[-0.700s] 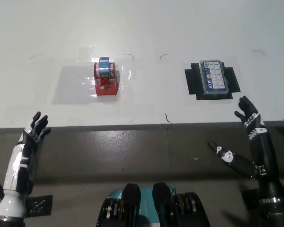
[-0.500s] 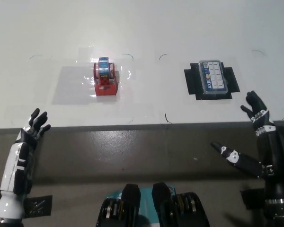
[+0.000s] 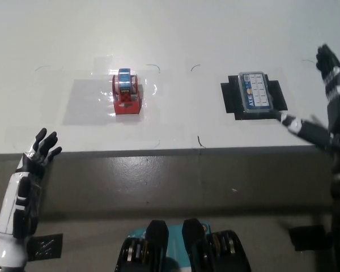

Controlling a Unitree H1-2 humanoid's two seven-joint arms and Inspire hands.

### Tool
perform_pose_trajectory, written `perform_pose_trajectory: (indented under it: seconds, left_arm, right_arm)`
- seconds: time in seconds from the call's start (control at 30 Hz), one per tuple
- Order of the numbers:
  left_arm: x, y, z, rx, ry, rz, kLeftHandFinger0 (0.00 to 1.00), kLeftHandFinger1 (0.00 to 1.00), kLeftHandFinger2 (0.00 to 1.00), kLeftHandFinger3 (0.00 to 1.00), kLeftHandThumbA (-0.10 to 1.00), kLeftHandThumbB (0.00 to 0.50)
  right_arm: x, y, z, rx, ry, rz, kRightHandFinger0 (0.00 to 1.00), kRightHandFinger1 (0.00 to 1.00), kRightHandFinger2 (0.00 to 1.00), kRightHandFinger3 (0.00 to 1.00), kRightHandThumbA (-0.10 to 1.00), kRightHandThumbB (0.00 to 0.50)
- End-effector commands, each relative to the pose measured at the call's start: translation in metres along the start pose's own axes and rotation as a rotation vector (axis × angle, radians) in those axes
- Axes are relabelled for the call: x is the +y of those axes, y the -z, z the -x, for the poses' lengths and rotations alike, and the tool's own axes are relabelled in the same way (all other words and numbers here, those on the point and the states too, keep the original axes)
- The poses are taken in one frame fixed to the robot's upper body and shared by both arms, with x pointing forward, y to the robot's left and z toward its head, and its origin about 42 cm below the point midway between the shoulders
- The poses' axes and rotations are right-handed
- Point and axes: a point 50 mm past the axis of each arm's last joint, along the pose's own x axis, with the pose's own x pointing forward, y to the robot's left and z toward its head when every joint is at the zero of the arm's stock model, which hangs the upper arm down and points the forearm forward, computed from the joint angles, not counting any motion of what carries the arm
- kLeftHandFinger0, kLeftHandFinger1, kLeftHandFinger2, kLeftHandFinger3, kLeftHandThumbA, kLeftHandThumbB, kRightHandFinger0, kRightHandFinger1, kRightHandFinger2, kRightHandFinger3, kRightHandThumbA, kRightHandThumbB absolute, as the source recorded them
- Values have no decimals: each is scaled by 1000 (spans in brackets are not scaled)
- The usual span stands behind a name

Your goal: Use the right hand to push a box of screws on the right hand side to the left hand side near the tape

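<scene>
Your right hand [image 3: 328,96] has climbed from the table's near edge to the box's 3 o'clock, fingers spread wide, holding nothing and apart from it. Nothing else has shifted: the box [image 3: 255,93] sits on its black mat at right, with the tape [image 3: 126,92] well apart at its 9 o'clock. You're in the approach; next, bring the hand against the box's right side and sweep left. Left hand [image 3: 38,156] rests open at the table's lower-left edge.
</scene>
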Motion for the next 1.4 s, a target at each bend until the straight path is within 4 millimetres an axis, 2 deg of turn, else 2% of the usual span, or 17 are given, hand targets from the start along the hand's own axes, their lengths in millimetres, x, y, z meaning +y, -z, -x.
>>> perform_pose_trajectory:
  seconds: [0.0,0.03,0.13,0.23,0.43,0.5,0.57,0.67,0.8,0.9,1.07,1.1,1.13,1.23,1.33,1.37]
  left_arm:
    - [2,-12,3,-35,6,6,1000,1000,1000,1000,1000,53]
    - [1,-13,6,-36,9,8,1000,1000,1000,1000,1000,36]
    - [-1,-14,9,-36,15,16,1000,1000,1000,1000,1000,20]
    - [-3,-15,13,-30,13,16,1000,1000,1000,1000,1000,36]
    - [-5,-19,18,-31,11,14,1000,1000,1000,1000,1000,47]
    - [-5,-21,17,-38,4,10,1000,1000,1000,1000,1000,35]
    - [-6,-22,23,-31,6,18,1000,1000,1000,1000,1000,43]
    - [-6,-23,20,-40,16,22,1000,1000,1000,1000,1000,40]
    - [-7,-25,20,-45,6,24,1000,1000,1000,1000,1000,37]
    - [-7,-26,22,-44,14,37,1000,1000,1000,1000,1000,63]
    - [-6,-29,25,-45,16,36,1000,1000,1000,1000,1000,57]
    - [-7,-30,26,-46,16,29,1000,1000,1000,1000,1000,43]
    - [-7,-30,26,-50,18,29,1000,1000,1000,1000,1000,31]
    - [-7,-30,25,-52,25,48,1000,1000,1000,1000,1000,36]
    - [-6,-31,27,-47,17,38,1000,1000,1000,1000,1000,40]
    - [-7,-31,27,-51,18,47,1000,1000,1000,1000,1000,34]
  right_arm:
    - [-10,-6,-46,-60,28,28,1000,1000,1000,1000,1000,194]
    - [-11,0,-59,-33,36,30,1000,1000,1000,1000,1000,200]
    - [-12,10,-79,-3,38,22,1000,1000,1000,1000,1000,182]
    - [-12,22,-98,47,42,8,1000,1000,1000,1000,1000,198]
    - [-6,49,-125,160,54,2,1000,1000,1000,1000,1000,209]
    - [-2,59,-132,227,61,-11,1000,1000,1000,1000,1000,231]
    - [4,70,-129,285,64,-24,1000,1000,1000,1000,1000,213]
    - [8,75,-133,349,70,-41,1000,1000,1000,1000,1000,222]
    - [13,82,-134,426,89,-69,1000,1000,1000,1000,968,178]
    - [12,88,-129,479,98,-73,1000,1000,1000,1000,1000,172]
    - [9,100,-116,560,135,-110,1000,1000,1000,1000,1000,123]
    - [9,103,-111,581,140,-115,1000,1000,1000,1000,1000,145]
    - [9,104,-109,590,142,-121,1000,1000,1000,1000,1000,145]
    - [10,109,-102,615,146,-125,1000,1000,1000,1000,1000,141]
    - [19,114,-93,639,155,-167,1000,1000,1000,1000,995,165]
    - [23,116,-90,644,146,-165,1000,1000,1000,1000,999,149]
